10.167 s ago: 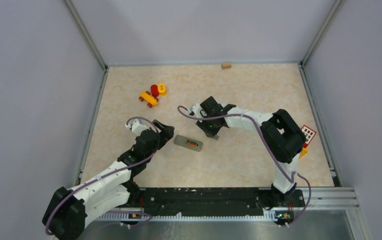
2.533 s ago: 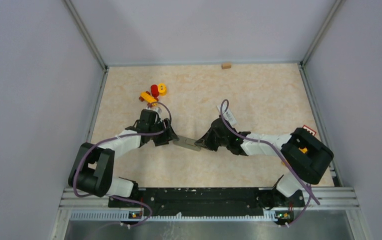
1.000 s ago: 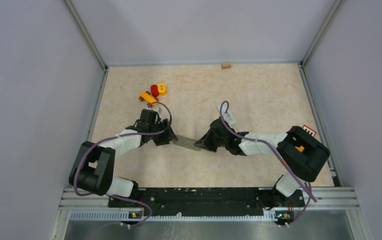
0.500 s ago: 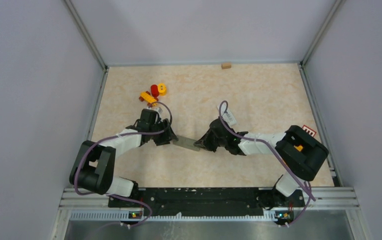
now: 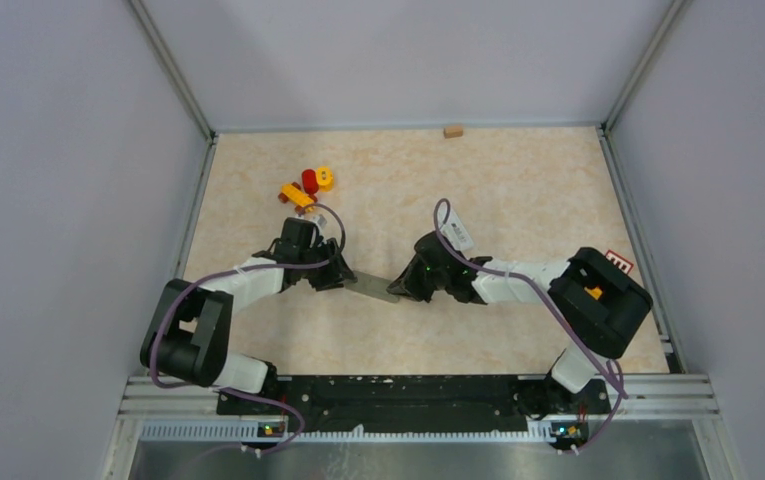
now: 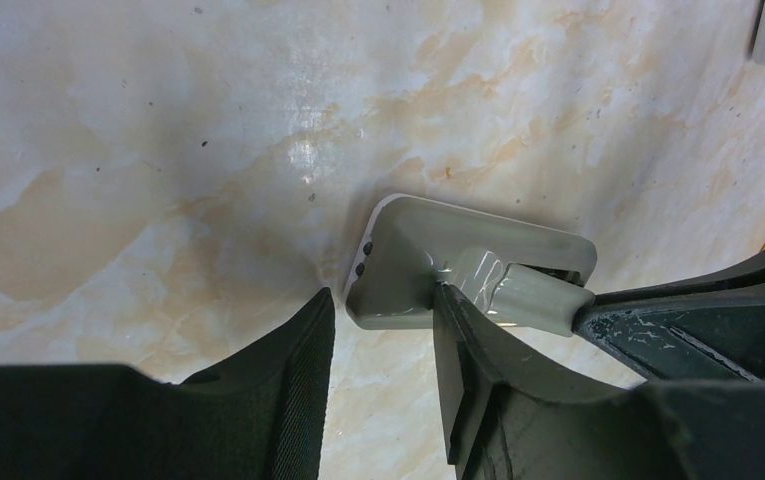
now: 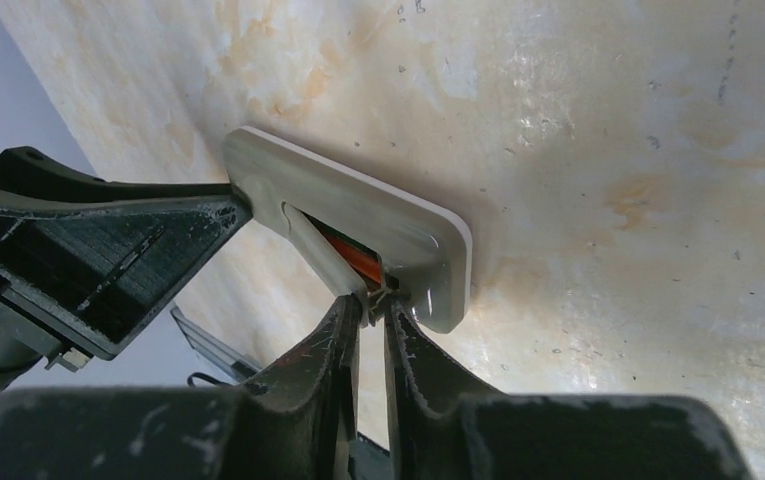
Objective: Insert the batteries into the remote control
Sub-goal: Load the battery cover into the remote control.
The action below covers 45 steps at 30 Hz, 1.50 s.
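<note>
The grey remote control (image 5: 373, 288) lies on the table between both grippers. My left gripper (image 5: 343, 276) is at its left end. In the left wrist view the gripper (image 6: 383, 325) is open, astride a corner of the remote (image 6: 413, 260), with one fingertip (image 6: 450, 300) touching its back beside the grey cover (image 6: 528, 295). My right gripper (image 5: 405, 284) is at the other end. In the right wrist view its tips (image 7: 375, 305) stand a narrow slit apart at the edge of the battery bay, where an orange battery (image 7: 353, 262) shows under the raised cover (image 7: 308, 235).
Red and yellow toy blocks (image 5: 308, 188) sit behind the left arm. A small wooden block (image 5: 452, 130) lies at the back edge. A red-and-white card (image 5: 618, 263) lies by the right arm's elbow. Walls enclose the table on three sides.
Ten seconds ago both grippers were away from the remote; now each is at one end. Over the last second the right wrist edged left and its tips parted slightly.
</note>
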### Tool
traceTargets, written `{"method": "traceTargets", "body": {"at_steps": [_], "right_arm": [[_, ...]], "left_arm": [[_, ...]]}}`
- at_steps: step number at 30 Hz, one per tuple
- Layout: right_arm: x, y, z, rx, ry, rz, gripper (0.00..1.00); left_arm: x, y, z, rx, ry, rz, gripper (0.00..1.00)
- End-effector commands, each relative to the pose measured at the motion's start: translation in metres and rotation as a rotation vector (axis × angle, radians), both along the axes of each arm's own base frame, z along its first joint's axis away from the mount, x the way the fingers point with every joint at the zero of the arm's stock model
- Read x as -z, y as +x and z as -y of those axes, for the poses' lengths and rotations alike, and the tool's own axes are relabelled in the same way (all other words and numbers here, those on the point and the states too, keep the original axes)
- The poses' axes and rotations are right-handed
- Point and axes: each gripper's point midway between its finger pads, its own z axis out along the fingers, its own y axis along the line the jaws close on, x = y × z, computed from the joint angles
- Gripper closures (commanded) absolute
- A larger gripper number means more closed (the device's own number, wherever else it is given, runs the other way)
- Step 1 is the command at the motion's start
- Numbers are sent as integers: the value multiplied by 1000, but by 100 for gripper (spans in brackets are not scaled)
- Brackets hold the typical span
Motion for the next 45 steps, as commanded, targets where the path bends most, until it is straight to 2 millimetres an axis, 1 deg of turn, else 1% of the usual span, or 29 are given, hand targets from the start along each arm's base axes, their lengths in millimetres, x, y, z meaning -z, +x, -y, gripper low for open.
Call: {"method": "traceTargets", "body": {"at_steps": [1,5,6,9,11,13,15,17,24,32,38,45], "right_arm": [[-10,3,-8,-20,-9,8,84],[-19,7,-7,-20,-6,30,76],[-18,5,-4,-18,-23,21,73],[-22,6,0,-13,-31,34,64],[-23,7,3,-10,-44,42,63],[-25,8,5,-9,-48,52,67],[-28,10,4,-14,-43,68,76],[-29,12,2,-20,-43,82,81],[-33,18,-4,-40,-46,111,87],[-24,16,-9,-67,-49,84,98],[-23,9,-9,-71,-38,47,100],[-9,6,-8,-63,-51,16,100]], "left_arm": [[4,-7,-5,-6,27,-23,55],[2,-5,-6,-11,29,-17,54],[1,-5,-6,-12,29,-17,54],[2,-5,-6,-17,33,-19,54],[2,-4,-7,-17,35,-18,54],[2,-4,-7,-17,36,-18,54],[2,-4,-7,-17,37,-18,54],[2,-4,-7,-17,37,-18,54],[3,-5,-7,-14,38,-21,54],[1,-5,-6,-9,34,-18,54],[1,-5,-6,-9,32,-17,54],[1,-5,-6,-8,32,-19,54]]}}
